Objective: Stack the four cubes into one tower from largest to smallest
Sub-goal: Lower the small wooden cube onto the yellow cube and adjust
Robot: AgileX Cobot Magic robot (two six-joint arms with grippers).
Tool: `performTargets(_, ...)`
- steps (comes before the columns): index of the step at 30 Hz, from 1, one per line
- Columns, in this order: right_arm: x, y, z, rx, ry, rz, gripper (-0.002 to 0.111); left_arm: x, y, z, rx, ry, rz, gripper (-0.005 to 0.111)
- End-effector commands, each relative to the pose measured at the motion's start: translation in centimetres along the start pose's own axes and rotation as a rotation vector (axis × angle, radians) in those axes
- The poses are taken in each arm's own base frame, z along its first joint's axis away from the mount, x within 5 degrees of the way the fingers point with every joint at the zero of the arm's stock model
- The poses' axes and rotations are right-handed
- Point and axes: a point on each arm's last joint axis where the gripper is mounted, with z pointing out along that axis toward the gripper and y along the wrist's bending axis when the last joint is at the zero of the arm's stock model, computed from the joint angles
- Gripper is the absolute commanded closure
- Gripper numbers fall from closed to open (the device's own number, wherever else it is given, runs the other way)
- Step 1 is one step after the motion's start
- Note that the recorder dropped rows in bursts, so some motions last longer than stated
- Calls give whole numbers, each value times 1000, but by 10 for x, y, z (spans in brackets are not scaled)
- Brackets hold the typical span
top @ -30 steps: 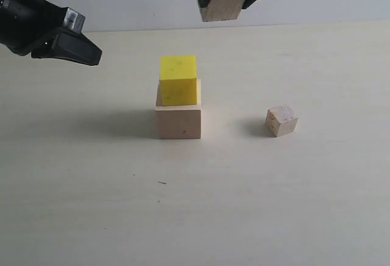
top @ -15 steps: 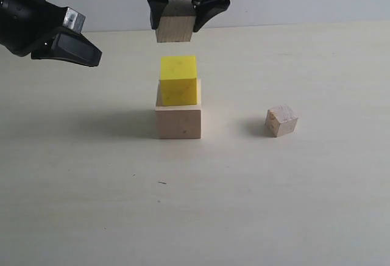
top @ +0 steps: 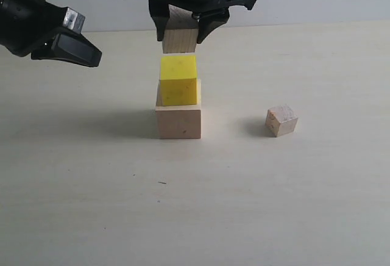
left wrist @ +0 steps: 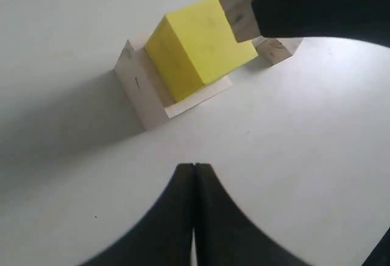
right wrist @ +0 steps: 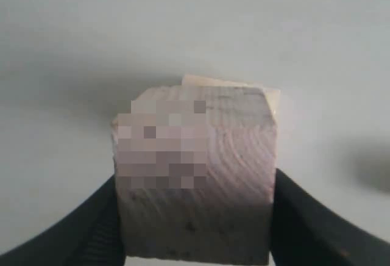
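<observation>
Caught the third placement of the stack in hand: setting the medium wood cube (top: 180,41) onto the yellow cube (top: 178,80). Found the right end effector (top: 180,33) closed on that medium cube, jaws spread fairly wide to span it, pressing on two opposite side faces and carrying it clear of the tabletop (top: 91,186). Located it directly over the half-built tower (top: 178,104), just above the yellow cube's top face; could not tell barely apart from touching in the exterior view. Saw the yellow cube seated on the large wood cube (top: 178,123), with a narrow strip of the base's top showing beside it. Spotted the small wood cube (top: 281,120) alone on the tabletop, well apart from the tower toward the right arm's side, not yet picked. Found the left end effector (left wrist: 194,169) empty, jaws pressed together, hovering off on the tower's other side and clear of the work

Judged two levels built, the third about to land, the fourth untouched. Judged the next move to call for a slow, straight descent, keeping the medium cube square and centred over the yellow one, then a release only with the bottom face fully seated, then a straight lift away without brushing the sides. Reckoned any sideways nudge at release likely to shift the yellow cube on its base or topple the column
</observation>
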Motion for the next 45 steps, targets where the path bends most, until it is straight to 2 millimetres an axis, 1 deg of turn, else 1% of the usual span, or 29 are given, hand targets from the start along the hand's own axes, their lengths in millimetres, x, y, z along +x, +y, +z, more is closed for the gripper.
performTargets(1,-5,-5,6,15,-5,18,108,1,-1,-2,1,-3,-4,107)
performTargets(8,-5,-5,7,15,-3,18,108,1,-1,-2,2,-1,-4,107)
performTargets(12,-6,-6,17,29,13,18,108,1,-1,-2,2,-1,-4,107)
performTargets(13,-5,-5,22,27,26,18,108,1,-1,-2,2,-1,-4,107)
performTargets(15,-4,-3,26,3,50,24,108,1,-1,-2,2,-1,-4,107)
performTargets(33,-2,0,26,-6,55,23,108,1,-1,-2,2,-1,-4,107)
performTargets(35,-2,1,23,-10,50,21,108,1,-1,-2,2,-1,-4,107)
performTargets(45,0,3,20,-15,45,15,108,1,-1,-2,2,-1,-4,107)
